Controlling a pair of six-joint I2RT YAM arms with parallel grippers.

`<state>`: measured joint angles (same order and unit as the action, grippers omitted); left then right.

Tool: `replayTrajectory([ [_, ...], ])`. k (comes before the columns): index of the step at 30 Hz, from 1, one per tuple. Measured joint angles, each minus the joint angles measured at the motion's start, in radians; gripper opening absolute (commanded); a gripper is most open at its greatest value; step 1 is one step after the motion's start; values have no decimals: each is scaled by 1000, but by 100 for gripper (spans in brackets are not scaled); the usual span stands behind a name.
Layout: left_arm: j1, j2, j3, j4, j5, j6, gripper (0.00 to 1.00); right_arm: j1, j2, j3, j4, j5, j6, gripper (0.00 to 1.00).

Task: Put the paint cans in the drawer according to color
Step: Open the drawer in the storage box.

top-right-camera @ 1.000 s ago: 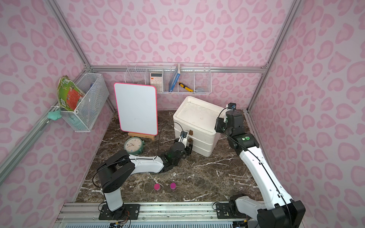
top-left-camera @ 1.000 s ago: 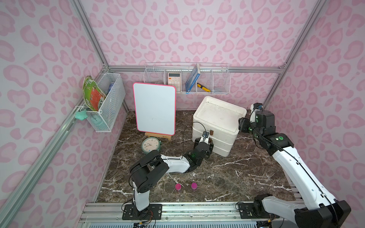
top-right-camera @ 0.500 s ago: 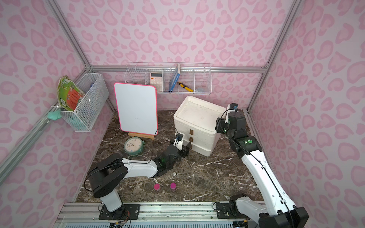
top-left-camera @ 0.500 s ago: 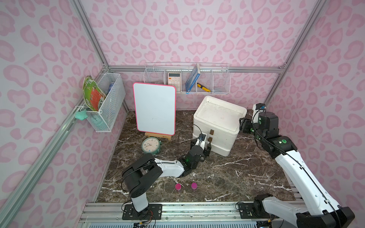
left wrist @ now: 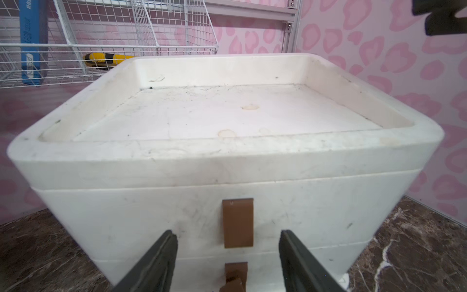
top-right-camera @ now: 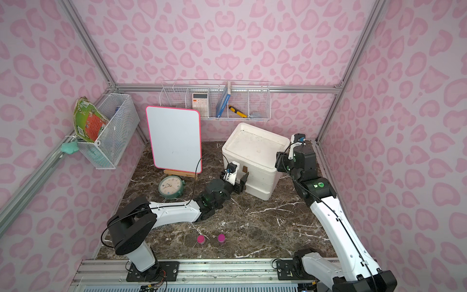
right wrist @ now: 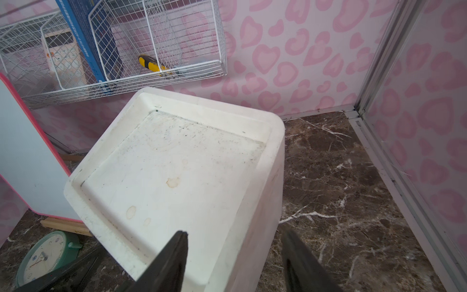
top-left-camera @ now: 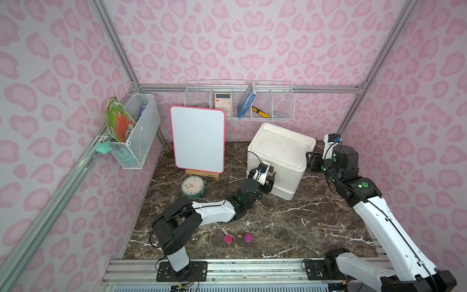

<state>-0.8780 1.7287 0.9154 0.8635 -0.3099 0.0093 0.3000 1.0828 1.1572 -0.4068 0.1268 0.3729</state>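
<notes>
Pink paint cans [top-left-camera: 228, 238] side by side, 6 o'clock. Left gripper [left wrist: 228, 235] spread astride brown handle [left wrist: 237, 222] of drawer [top-left-camera: 278, 151], 1 o'clock. Right gripper [right wrist: 235, 237] spread, empty, drawer's 3 o'clock.

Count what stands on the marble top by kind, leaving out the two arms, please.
Pink cans: 2
Clock: 1
Whiteboard: 1
Drawer chest: 1
Total: 5
</notes>
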Motion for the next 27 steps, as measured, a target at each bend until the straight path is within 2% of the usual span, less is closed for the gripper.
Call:
replayTrajectory([
  [11, 27, 54, 55, -70, 36, -33, 60, 0, -2, -2, 0, 1, 0, 60],
  [15, 28, 60, 58, -85, 38, -55, 55, 0, -3, -2, 0, 5, 0, 59],
  [17, 28, 61, 61, -93, 38, -56, 50, 0, -3, -2, 0, 8, -2, 58],
  [27, 32, 61, 76, -111, 58, -43, 14, 0, -8, -2, 1, 10, -4, 56],
])
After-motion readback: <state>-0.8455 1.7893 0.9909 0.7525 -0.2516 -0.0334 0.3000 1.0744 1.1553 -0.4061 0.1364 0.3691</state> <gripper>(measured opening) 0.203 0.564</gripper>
